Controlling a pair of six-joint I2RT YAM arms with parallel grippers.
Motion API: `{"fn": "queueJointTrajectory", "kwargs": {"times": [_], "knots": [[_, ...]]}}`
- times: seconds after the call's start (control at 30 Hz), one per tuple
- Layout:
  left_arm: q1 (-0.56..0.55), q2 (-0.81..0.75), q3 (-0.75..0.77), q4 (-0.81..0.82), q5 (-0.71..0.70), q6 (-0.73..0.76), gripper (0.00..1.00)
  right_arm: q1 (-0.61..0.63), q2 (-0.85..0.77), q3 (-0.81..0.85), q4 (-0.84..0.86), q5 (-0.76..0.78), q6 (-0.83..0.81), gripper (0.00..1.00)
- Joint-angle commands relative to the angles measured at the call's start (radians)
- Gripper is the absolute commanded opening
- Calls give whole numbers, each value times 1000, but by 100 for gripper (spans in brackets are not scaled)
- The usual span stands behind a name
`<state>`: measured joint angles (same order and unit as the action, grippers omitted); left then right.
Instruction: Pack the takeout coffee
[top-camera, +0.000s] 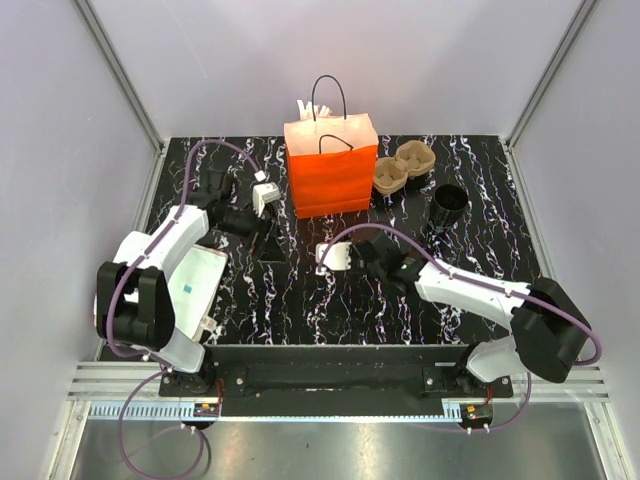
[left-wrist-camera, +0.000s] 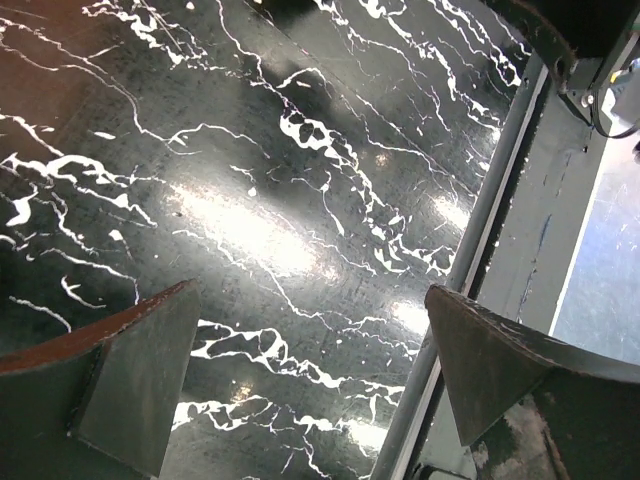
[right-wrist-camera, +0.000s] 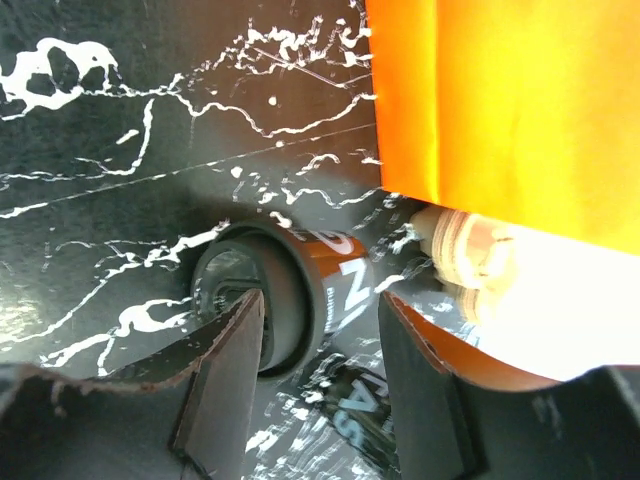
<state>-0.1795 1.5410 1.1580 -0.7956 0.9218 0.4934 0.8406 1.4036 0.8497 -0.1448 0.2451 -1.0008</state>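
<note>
Right wrist view: right gripper (right-wrist-camera: 322, 298) straddles the lid (right-wrist-camera: 290, 300) of the toppled coffee cup (right-wrist-camera: 342, 275), pinch uncertain; likely light and crushable, best squeezed gently at that stiffer rim.

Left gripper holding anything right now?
No. In the left wrist view the left gripper stands wide open, with only the marbled table showing between its fingers.

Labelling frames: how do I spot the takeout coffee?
Find the orange bag at the table's far side. Just before it, between the right gripper's fingers, lies the coffee on its side. Unlike the open black cup further right, it has a lid and orange sleeve.
</note>
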Motion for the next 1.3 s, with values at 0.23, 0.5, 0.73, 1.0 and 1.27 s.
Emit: {"fn": "queueJointTrajectory", "kwargs": {"times": [0.23,0.5,0.73,1.0,1.27], "knots": [[49,-68,-40,35,115,39,99,83,15,-84,105,217,-111,53],[63,-73,-49,44,129,31,99,81,66,-80,137,211,-110,51],[72,-74,-55,47,141,31,99,83,113,-77,226,206,-136,51],[83,-67,-60,50,155,37,99,89,153,-55,266,207,-159,51],[95,-67,-63,47,167,39,99,89,155,-70,258,244,-191,42]]}}
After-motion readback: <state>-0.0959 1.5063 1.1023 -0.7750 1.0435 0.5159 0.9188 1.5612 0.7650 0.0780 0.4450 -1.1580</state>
